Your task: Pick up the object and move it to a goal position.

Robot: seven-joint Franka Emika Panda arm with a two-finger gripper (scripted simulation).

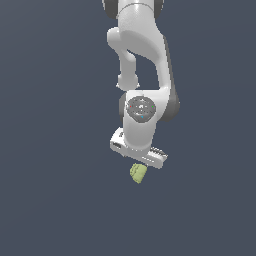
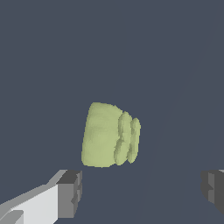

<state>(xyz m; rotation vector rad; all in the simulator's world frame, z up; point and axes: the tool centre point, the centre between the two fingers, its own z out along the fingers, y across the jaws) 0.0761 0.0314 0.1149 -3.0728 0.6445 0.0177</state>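
The object [image 1: 138, 173] is a small, lumpy, yellow-green block with rounded bumps on one side. In the exterior view it sits just under the white hand of my gripper [image 1: 140, 160]. In the wrist view the object [image 2: 109, 135] lies ahead of my gripper [image 2: 142, 190], nearer to one dark finger pad [image 2: 70, 192] than to the other [image 2: 214, 188]. The jaws stand wide apart, much wider than the object, and neither pad touches it. The gripper is open and holds nothing.
The ground is a plain dark blue-grey surface [image 1: 50, 200] all around. The white arm [image 1: 142, 50] reaches down from the top of the exterior view. No goal marker shows in either view.
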